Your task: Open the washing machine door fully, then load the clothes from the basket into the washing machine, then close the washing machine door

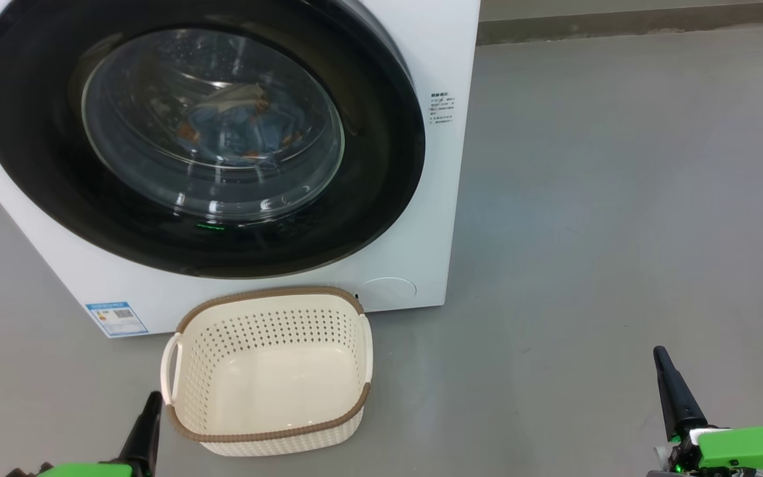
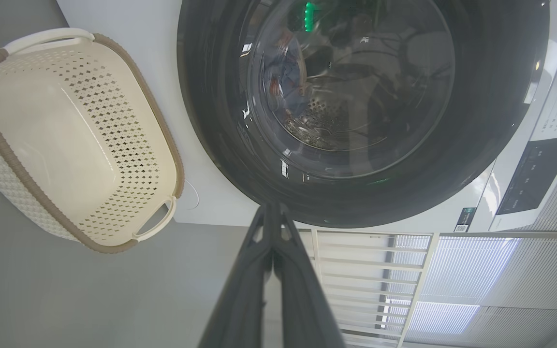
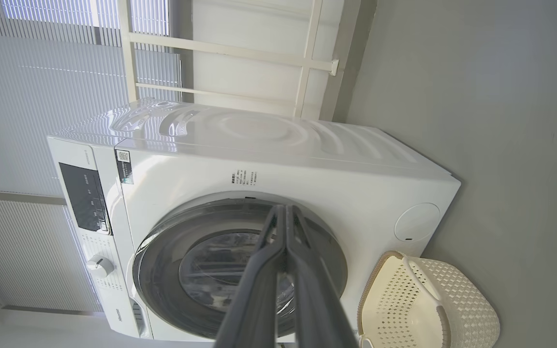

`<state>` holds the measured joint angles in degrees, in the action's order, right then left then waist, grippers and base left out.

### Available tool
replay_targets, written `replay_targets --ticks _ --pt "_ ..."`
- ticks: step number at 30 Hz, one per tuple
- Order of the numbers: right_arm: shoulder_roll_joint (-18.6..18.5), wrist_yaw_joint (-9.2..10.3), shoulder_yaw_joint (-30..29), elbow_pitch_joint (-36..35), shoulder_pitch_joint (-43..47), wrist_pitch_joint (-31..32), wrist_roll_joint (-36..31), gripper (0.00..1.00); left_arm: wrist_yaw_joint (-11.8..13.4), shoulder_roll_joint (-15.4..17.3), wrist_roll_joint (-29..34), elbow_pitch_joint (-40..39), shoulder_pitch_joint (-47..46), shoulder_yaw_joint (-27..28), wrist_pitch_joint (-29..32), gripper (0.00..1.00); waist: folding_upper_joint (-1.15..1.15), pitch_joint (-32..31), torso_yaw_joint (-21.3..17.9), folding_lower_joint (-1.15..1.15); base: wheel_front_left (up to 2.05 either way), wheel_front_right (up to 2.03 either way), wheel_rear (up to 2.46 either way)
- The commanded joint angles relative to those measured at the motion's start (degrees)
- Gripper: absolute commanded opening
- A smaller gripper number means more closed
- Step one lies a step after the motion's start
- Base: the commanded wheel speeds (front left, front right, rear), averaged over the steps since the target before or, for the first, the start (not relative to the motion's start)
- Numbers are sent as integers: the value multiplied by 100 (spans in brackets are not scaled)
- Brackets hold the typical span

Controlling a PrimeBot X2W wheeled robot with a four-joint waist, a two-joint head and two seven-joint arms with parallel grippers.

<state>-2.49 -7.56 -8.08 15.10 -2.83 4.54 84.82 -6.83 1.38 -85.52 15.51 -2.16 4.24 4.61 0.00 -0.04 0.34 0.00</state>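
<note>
The washing machine (image 1: 421, 59) (image 3: 278, 145) stands white and big, with its door (image 1: 37, 165) (image 2: 211, 121) (image 3: 162, 241) closed flush against the front. Through the glass I see the clothes (image 1: 236, 129) (image 2: 283, 82), light blue with orange marks, lying in the drum. The cream basket (image 1: 269, 424) (image 2: 65, 125) (image 3: 428, 299) sits on the floor just in front of the machine, with nothing in it. My left gripper (image 1: 153, 401) (image 2: 272, 212) is shut, low beside the basket's left corner. My right gripper (image 1: 661, 354) (image 3: 285, 210) is shut too, far to the right over bare floor.
Grey floor (image 1: 620, 199) stretches to the right of the machine up to a wall base. A blue energy sticker (image 1: 116, 319) marks the machine's lower left front. White railings and blinds (image 3: 65, 72) stand behind the machine.
</note>
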Motion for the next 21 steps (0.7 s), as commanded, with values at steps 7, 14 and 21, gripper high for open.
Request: replay_targets --ticks 7,14,21 --pt "-40 7 151 -115 -313 154 569 0 -60 147 -521 -143 -374 215 146 0 0 16 -25 0 0 0 0" --pt "-39 8 154 -108 -336 196 733 0 -66 150 -665 -144 -403 227 187 0 0 22 -34 0 0 0 0" --pt "-39 8 155 -108 -336 196 733 0 -66 150 -665 -144 -403 227 187 0 0 22 -34 0 0 0 0"
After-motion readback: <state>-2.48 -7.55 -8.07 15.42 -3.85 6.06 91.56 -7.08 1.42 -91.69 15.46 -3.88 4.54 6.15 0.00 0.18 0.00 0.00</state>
